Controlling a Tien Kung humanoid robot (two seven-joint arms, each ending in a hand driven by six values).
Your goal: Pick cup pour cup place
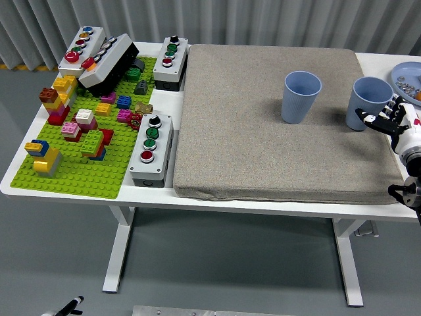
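Right hand holds the near cup at the grey mat's right edge (pick step); second cup stands mid-mat.

A mat covers the right part of the surface. Two cups stand upright on the mat: one right of centre, the other near the right edge. The right hand is closed round that cup. A plate lies at the far right. A baseplate with bricks lies left, button boxes alongside.
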